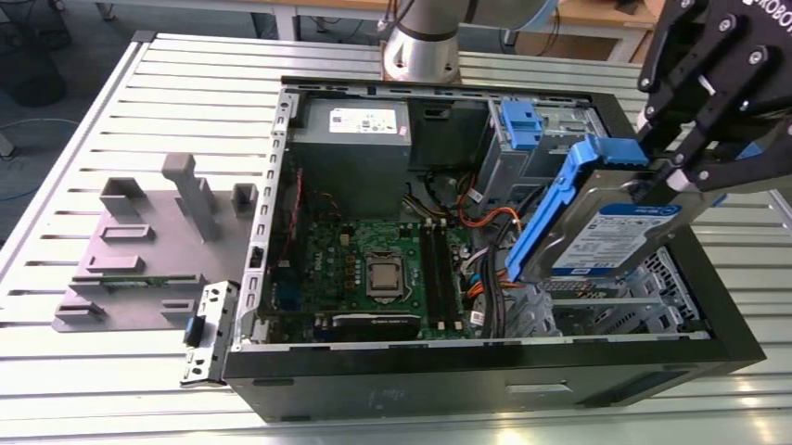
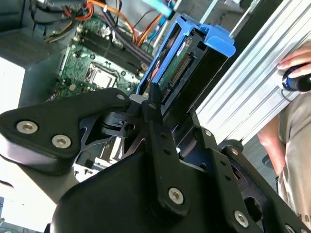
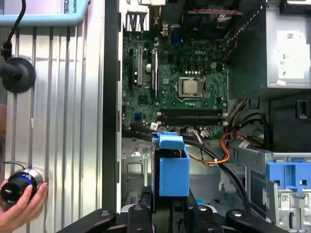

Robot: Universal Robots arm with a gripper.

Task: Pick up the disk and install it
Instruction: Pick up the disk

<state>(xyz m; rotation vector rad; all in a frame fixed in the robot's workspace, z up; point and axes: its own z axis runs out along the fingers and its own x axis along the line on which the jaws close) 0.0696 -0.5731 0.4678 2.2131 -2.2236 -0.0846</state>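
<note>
Fingers of the gripper [image 1: 674, 184] were drawn in close and pinched the disk [image 1: 603, 232] by its upper end. In the exterior view the black linkage came down from the upper right and met the drive just under the blue carrier's top tab. In the second wrist view the gripper [image 2: 154, 99] clamped the drive's flat faces. The disk [image 2: 187, 56] reached away from it, with its green circuit side and connector row showing. In the first wrist view the disk [image 3: 173, 165] stood edge-on just ahead of the gripper [image 3: 169, 209], blue frame toward the camera.

The drive hung on edge and tilted over the open computer case [image 1: 495, 371], at the exterior view's right, above the perforated metal drive cage [image 1: 594, 311]. Its long axis ran steeply. The upper end was at the fingers, and the lower end slanted down toward the exterior view's left, near the bundled cables [image 1: 477, 278]. The white-and-blue label faced the exterior camera, and the blue frame edge faced the motherboard [image 1: 371, 269]. Whether the lower end touched the cage could not be told.

A person's hand [image 3: 22, 206] lay on the slatted table [image 3: 63, 121] beside the case, around a round knob [image 3: 17, 187].
</note>
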